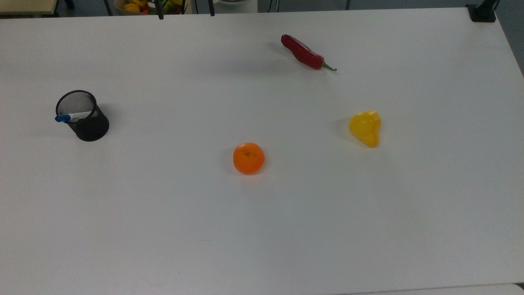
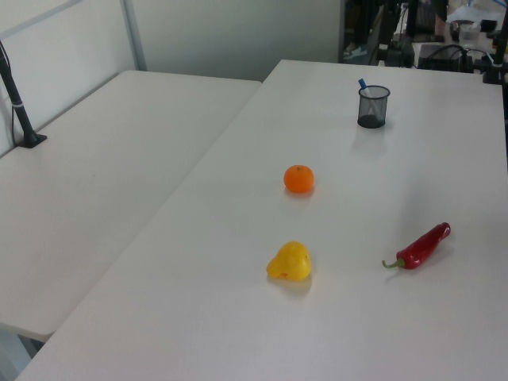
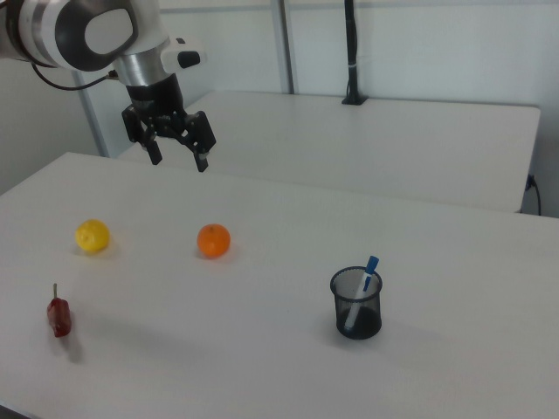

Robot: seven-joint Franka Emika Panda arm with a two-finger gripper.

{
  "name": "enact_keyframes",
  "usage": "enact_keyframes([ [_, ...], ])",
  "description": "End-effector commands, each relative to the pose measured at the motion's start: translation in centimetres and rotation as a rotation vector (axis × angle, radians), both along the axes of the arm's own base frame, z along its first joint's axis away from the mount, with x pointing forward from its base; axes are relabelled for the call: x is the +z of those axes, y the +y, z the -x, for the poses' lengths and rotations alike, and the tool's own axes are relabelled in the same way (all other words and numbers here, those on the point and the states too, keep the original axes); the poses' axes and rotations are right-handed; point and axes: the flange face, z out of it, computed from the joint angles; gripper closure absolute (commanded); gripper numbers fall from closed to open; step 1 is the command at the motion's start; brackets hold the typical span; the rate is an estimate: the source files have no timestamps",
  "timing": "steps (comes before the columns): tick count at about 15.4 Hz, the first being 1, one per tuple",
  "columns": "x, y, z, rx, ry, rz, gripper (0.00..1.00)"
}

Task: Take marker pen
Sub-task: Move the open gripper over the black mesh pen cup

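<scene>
arm: I see it upper left of the right view, wrist pointing down, high over the table [image 3: 262, 349]
gripper [image 3: 178, 161]: fingers spread wide, holding nothing
marker pen [image 3: 366, 281]: upright in black mesh cup [image 3: 356, 304], lower right of the right view; blue cap pokes over the rim
top view: pen [image 1: 69, 117] at left edge, fingertips [image 1: 159, 15] at top edge

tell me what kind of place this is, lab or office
Most likely a robotics lab: a robot arm with an open pincer hangs over a plain white table set with test props, a marker pen in a mesh cup and an orange.
</scene>
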Motion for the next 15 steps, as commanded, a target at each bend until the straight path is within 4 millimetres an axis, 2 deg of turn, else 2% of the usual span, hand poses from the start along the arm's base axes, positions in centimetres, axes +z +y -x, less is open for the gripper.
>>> enact_keyframes([
  [1,0.7,-2.6,-0.3,-0.035,-0.08,-0.003,0.0],
  [4,1.0,-5.4,-1.1,-0.088,-0.164,0.005,0.0],
  [7,0.3,-9.2,-2.0,-0.154,-0.222,0.019,0.0],
  [12,-2.6,-15.0,-4.1,-0.271,-0.316,0.051,0.0],
  [15,-4.1,-18.4,-4.4,-0.336,-0.401,0.089,0.0],
])
